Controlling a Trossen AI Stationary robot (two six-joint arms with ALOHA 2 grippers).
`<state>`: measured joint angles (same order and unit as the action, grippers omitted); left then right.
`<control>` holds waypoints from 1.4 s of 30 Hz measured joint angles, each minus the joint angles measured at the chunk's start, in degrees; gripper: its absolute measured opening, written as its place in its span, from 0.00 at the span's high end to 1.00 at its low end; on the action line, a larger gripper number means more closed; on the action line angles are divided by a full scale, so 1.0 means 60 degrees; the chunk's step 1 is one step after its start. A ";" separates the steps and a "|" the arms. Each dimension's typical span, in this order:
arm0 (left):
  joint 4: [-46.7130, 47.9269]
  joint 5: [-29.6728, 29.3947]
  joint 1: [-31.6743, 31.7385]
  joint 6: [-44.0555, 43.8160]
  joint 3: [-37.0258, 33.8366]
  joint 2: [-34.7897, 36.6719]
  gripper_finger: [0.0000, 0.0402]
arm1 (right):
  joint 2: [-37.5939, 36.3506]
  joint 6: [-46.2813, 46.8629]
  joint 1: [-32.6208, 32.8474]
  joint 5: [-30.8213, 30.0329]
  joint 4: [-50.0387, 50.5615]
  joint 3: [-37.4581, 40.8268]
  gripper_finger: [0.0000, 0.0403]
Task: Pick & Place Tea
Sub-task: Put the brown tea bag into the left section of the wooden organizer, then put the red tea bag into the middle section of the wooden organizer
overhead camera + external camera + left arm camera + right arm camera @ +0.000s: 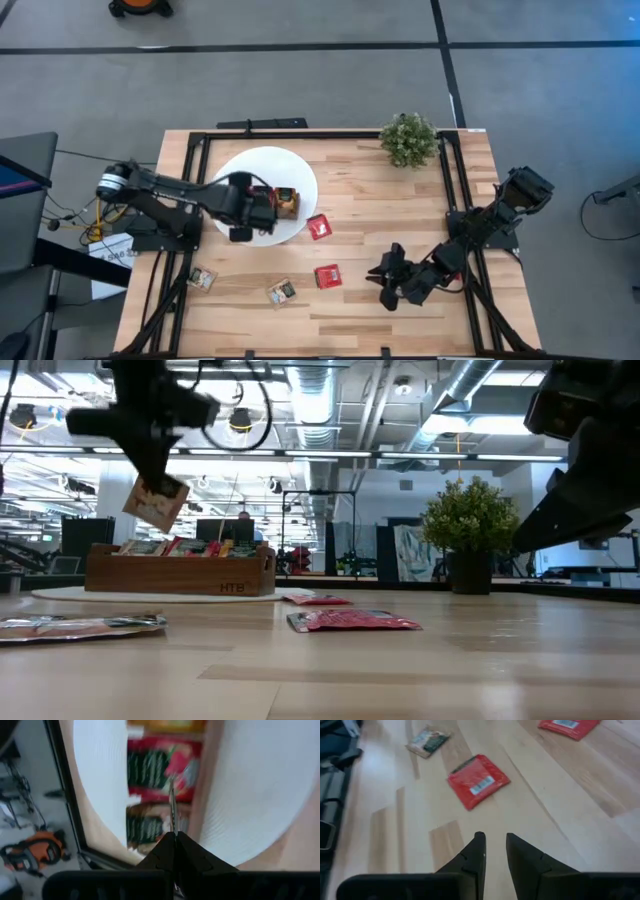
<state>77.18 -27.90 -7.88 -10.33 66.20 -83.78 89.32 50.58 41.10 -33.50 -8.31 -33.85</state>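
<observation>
Your left tool [152,478] is pinching a sachet [156,502] above the tray [180,573], while your right tool [493,851], at the surface's four o'clock, is hanging slightly parted and empty.

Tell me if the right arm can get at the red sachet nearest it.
Probably yes: the right gripper hangs with jaws slightly apart and empty, and only bare table lies between it and the red sachet.

Table [400,200]: light wooden planks, edged by a black frame.
White disc [245,165]: at 10 o'clock on the table.
Wooden tray [180,572]: brown, compartmented, on the white disc.
Potted plant [408,139]: small, green, at 1 o'clock near the table's far edge.
Orange device [140,6]: on the grey floor, 11 o'clock beyond the table.
</observation>
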 joint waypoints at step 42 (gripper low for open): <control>-0.1950 -0.0008 0.2551 0.1459 -0.2297 0.1957 0.69 | 0.0004 -0.0436 0.0128 -0.0197 -0.0479 0.0000 0.84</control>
<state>65.48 -27.94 7.43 -1.58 52.41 -72.04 89.34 47.97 41.87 -34.68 -11.18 -33.85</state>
